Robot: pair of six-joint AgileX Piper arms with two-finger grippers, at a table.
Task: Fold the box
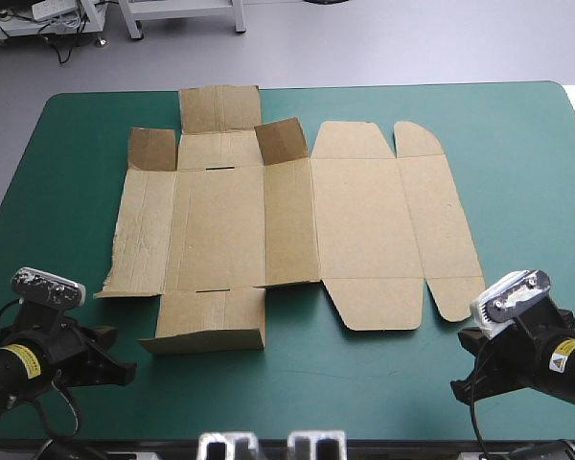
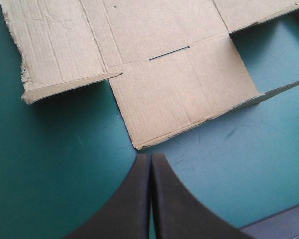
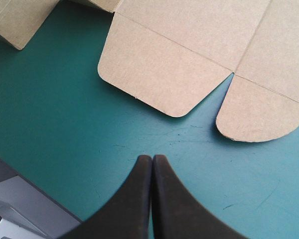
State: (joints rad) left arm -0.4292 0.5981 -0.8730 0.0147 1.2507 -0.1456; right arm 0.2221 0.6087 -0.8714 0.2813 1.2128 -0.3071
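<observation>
Two empty pincers sit pressed closed, left pincer (image 2: 150,156) lower left and right pincer (image 3: 152,157) lower right of the overhead frame, the box (image 1: 287,220) spread mostly flat mid-frame on the tabletop (image 1: 517,144).

Light: bright, even, from overhead; no hard glare on the teal-green cover (image 1: 67,153).
Shadows: soft and short. A dark band lies on the cover under the lifted edges of the box (image 2: 179,84), ahead of the left gripper (image 2: 150,155) and off to either side. A thin, soft rim of shadow runs under the rounded flaps (image 3: 164,74) ahead of the right gripper (image 3: 152,157). High view: the raised flaps' inner faces are darker than the flat board.
Black fingers (image 3: 174,209): dull grey sheen, no highlight.
</observation>
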